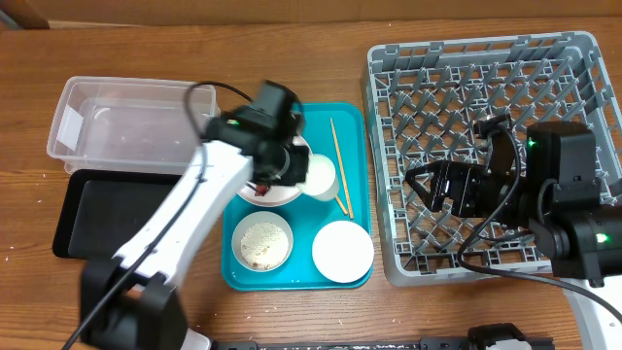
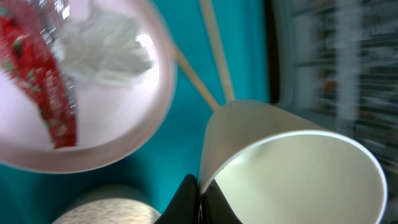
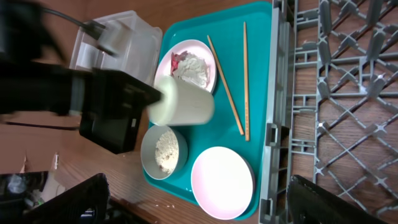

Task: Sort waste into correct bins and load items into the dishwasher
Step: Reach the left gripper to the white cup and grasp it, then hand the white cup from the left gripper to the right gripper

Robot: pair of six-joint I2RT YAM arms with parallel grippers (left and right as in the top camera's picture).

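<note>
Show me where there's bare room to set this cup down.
Free: back rows of the rack, beyond the right arm; the tub; left half of the black tray. Crowded: the teal tray, packed with dishes and chopsticks.

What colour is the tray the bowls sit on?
The tray is teal, clearest in the overhead view.

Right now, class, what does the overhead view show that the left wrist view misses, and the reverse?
Overhead only: tub, black tray, plate, and the right gripper, open. Left wrist only: fingers pinching the cup rim. Both: cup, chopsticks, teal tray, and the bowl holding the wrapper.
</note>
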